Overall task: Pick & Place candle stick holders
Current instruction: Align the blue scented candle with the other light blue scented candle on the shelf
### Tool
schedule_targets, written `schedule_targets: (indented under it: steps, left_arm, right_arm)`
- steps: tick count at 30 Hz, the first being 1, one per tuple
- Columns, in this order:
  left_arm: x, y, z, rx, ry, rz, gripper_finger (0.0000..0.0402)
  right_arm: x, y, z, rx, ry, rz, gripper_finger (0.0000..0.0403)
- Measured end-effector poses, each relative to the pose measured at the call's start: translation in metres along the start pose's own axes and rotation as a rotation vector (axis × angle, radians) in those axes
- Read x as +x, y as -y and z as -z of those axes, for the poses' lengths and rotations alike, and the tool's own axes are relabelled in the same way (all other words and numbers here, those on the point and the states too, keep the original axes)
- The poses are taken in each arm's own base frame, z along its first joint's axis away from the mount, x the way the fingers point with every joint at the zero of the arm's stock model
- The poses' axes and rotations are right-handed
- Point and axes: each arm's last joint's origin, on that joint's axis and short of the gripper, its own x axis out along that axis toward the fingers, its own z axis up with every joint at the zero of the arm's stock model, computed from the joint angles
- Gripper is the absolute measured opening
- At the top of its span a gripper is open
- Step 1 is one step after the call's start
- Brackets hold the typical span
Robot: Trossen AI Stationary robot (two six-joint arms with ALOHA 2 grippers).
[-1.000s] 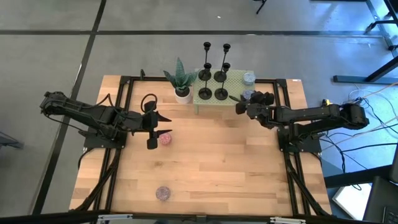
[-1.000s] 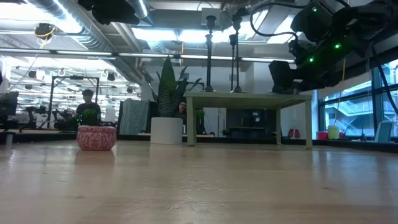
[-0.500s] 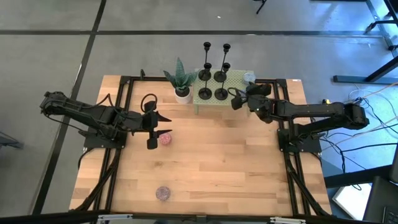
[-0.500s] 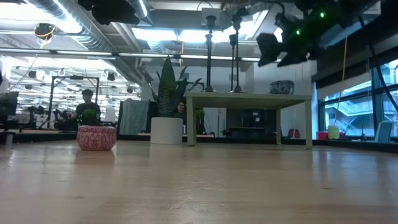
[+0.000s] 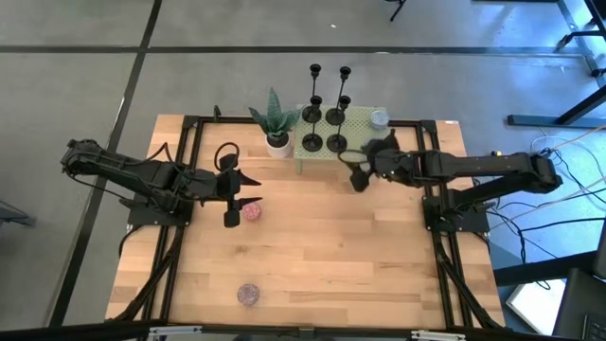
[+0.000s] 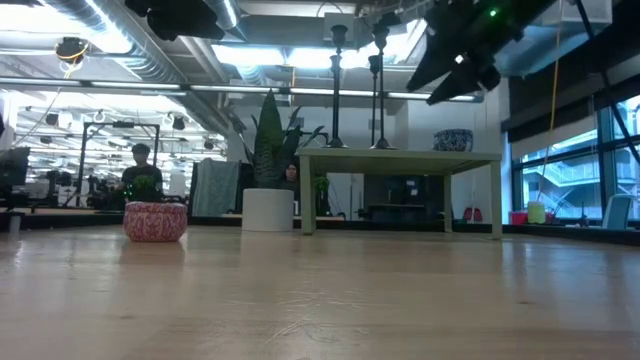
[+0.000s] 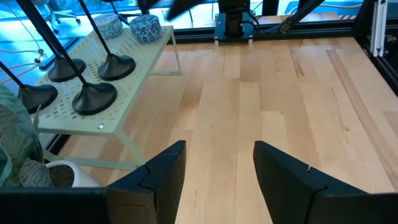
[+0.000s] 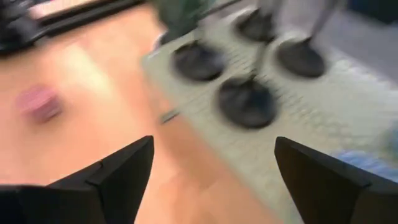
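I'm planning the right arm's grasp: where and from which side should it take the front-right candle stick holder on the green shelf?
Probably the thin upright stem of the front-right candle stick holder, above its round flat base. Come in level from the open right side, where the right end effector is, open: the other holders and the plant crowd the left.

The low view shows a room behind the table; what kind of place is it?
Probably an open office or lab: exposed ceiling ducts, a person at distant workstations, large windows at one side.
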Motion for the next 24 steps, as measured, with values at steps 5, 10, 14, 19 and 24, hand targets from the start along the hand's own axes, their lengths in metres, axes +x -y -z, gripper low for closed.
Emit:
schedule_targets:
  steps: [5,10,14,19,24]
  left_arm:
    - [0.0,0.0,0.0,0.0,0.0,0.001,0.0185]
    - [0.0,0.0,0.0,0.0,0.0,0.001,0.0185]
    - [0.0,0.0,0.0,0.0,0.0,0.002,0.0185]
    - [0.0,0.0,0.0,0.0,0.0,0.002,0.0185]
    - [0.0,0.0,0.0,0.0,0.0,0.002,0.0185]
  right_arm:
    - [-0.008,-0.014,0.008,-0.027,-0.088,-0.19,0.0296]
    - [-0.007,-0.012,0.012,-0.052,-0.052,-0.047,0.0238]
    - [-0.001,-0.001,0.015,-0.023,-0.065,0.036,0.0186]
    - [0.007,0.009,0.019,-0.006,-0.109,0.059,0.0131]
    - [0.011,0.016,0.018,0.01,-0.113,0.089,0.01]
